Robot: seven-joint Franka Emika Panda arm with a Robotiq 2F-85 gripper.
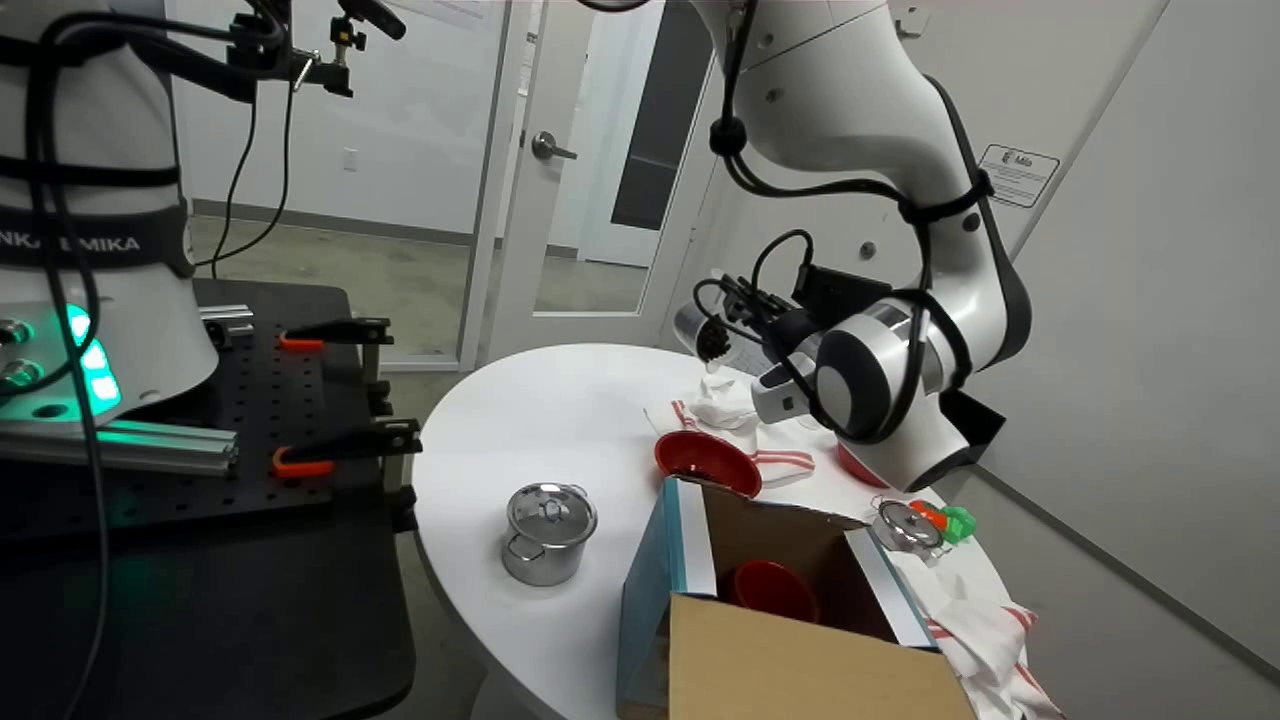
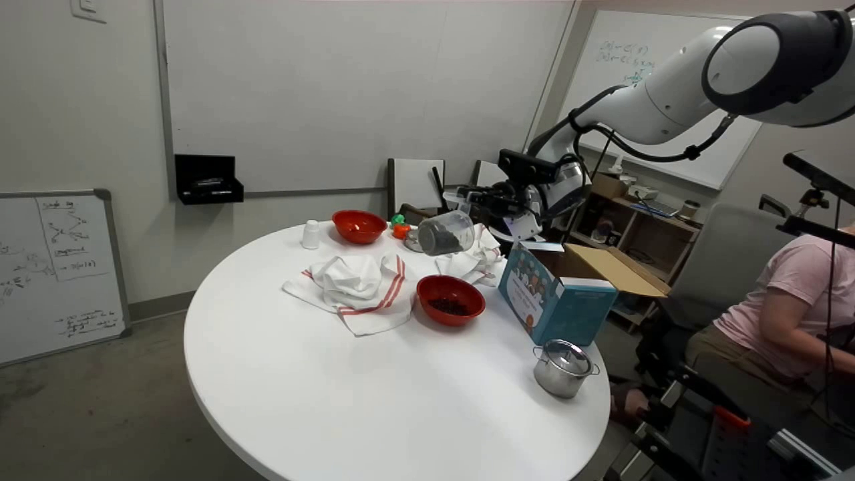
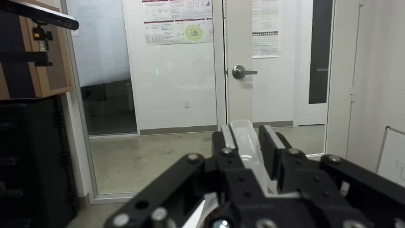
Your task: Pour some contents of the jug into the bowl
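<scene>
The jug [image 2: 446,233] is a small see-through greyish vessel, tipped well over in the air with dark contents inside. It also shows in an exterior view [image 1: 694,322]. My gripper [image 3: 245,131] is shut on its clear handle [image 3: 248,148], which stands between the fingers in the wrist view; a narrow gap shows on the right finger's side. The red bowl [image 2: 427,294] sits on the table below the jug, with dark bits in it; it also shows in an exterior view [image 1: 705,455]. The jug and bowl are apart. I cannot see any stream falling.
An open cardboard box [image 2: 568,310] stands beside the bowl, with a red vessel [image 1: 772,590] inside. A lidded silver pot [image 2: 560,374] is near the table edge. A second red bowl [image 2: 359,227], white shaker [image 2: 310,234], towels [image 2: 361,280] and orange-green toys [image 2: 401,230] lie farther back.
</scene>
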